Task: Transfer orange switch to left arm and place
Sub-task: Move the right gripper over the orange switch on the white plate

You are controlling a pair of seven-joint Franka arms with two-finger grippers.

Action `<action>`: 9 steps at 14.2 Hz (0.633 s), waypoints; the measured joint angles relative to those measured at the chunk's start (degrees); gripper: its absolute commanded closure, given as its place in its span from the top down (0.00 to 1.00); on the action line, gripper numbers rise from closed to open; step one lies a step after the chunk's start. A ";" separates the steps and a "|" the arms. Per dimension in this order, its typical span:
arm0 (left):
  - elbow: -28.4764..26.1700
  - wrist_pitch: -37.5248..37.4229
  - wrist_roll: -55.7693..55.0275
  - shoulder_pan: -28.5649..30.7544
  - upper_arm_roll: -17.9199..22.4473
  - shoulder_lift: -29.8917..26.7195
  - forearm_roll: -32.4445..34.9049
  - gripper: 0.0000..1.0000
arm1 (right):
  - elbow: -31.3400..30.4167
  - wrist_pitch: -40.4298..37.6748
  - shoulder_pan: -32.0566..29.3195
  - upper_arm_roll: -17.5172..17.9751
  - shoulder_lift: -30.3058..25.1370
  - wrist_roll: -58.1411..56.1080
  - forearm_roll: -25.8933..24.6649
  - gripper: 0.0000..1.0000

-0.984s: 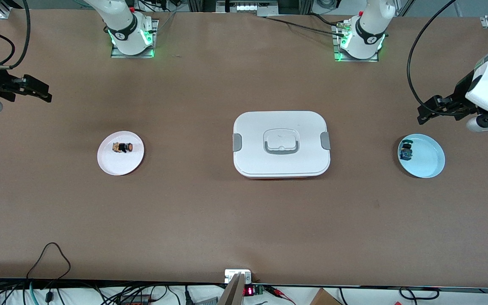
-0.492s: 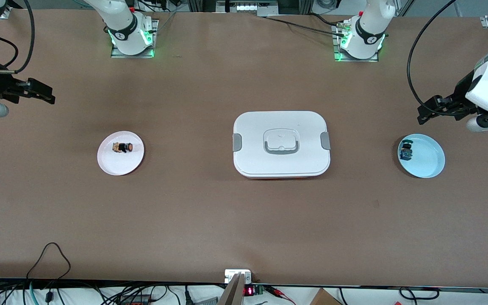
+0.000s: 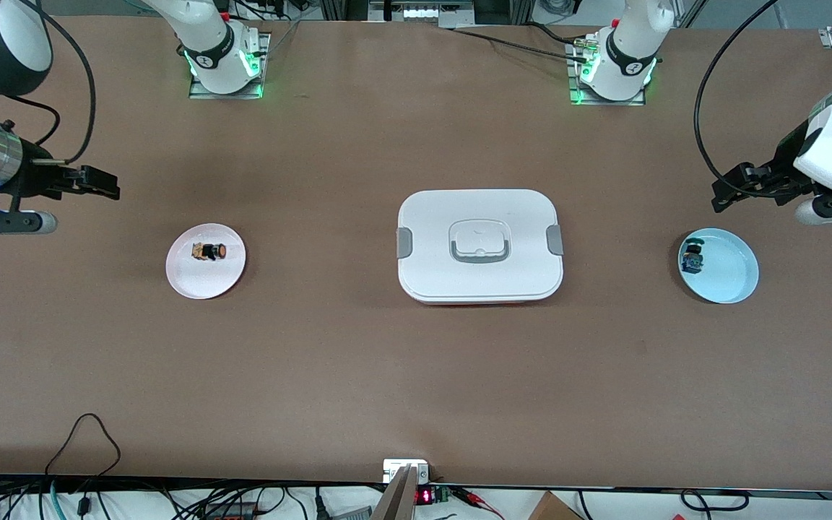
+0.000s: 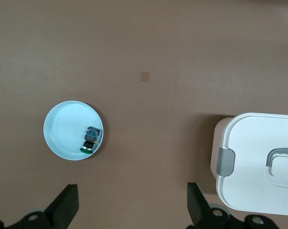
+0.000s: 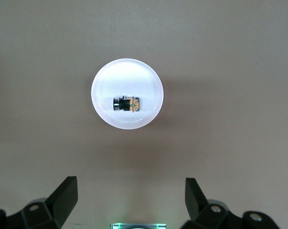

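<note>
The orange switch (image 3: 209, 251) lies on its side on a small white plate (image 3: 206, 278) toward the right arm's end of the table. In the right wrist view the switch (image 5: 126, 104) and the plate (image 5: 127, 76) are apart from my gripper. My right gripper (image 3: 107, 191) is open and empty, up in the air over bare table beside that plate; its fingers (image 5: 65, 198) stand wide apart. The white box (image 3: 480, 245) sits mid-table. My left gripper (image 3: 721, 198) is open and empty, over bare table beside a light blue plate (image 3: 730, 274), and waits.
A small blue-and-black component (image 3: 692, 257) lies in the blue plate, also seen in the left wrist view (image 4: 90, 138) with the plate (image 4: 63, 129) and the box's end with a grey clip (image 4: 226, 162). Cables hang at the table edge nearest the front camera.
My right arm has swung in from the table's end toward the white plate and the gripper has come lower in the front view. The left arm has not moved.
</note>
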 measured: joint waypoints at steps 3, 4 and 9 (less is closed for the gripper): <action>0.01 0.00 0.00 0.00 0.00 0.01 0.00 1.00 | 0.00 3.58 0.16 0.01 1.59 0.00 0.04 1.00; 0.01 0.00 0.00 0.00 0.00 0.02 0.00 1.00 | 0.01 4.34 0.28 0.01 2.15 0.00 0.06 1.00; 0.03 0.00 0.00 0.00 0.00 0.02 0.00 1.00 | 0.00 7.33 0.69 0.01 4.91 0.00 0.07 1.00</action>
